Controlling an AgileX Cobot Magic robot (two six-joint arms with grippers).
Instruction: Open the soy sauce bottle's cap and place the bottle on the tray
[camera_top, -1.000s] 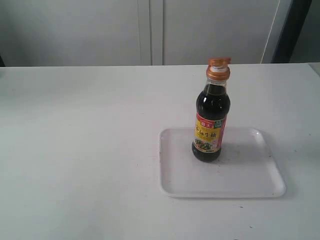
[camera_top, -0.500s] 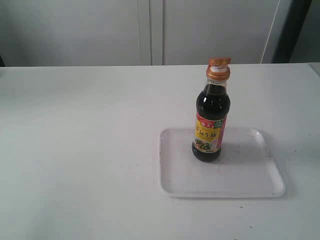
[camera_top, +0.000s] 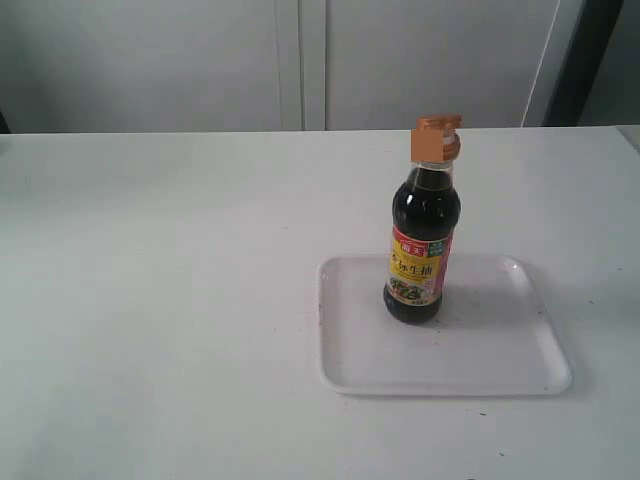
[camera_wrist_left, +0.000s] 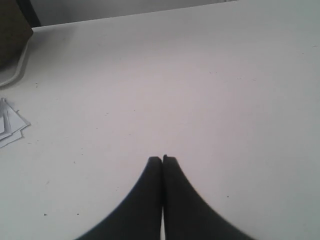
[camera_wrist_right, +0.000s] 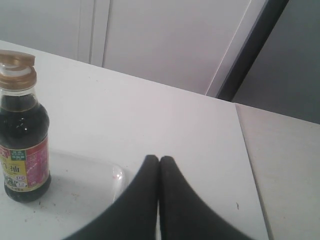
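We see the soy sauce bottle (camera_top: 424, 240) upright on the tray (camera_top: 500, 370), toward its far-left part | cap (camera_top: 437, 138) on the neck | left gripper (camera_wrist_left: 162, 159) pressed closed, empty, over bare table (camera_top: 150, 300) | right gripper (camera_wrist_right: 159, 159) closed, empty, beside the tray.

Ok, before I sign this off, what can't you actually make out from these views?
- Cap state: in the exterior view it is an orange block with no white spout visible; in the right wrist view it is too soft to tell open from shut.
- Soy sauce bottle label text: too small to read.
- Tray near side in the right wrist view: cut off by the frame edge and hidden by the right gripper.
- Papers in the left wrist view: cropped.
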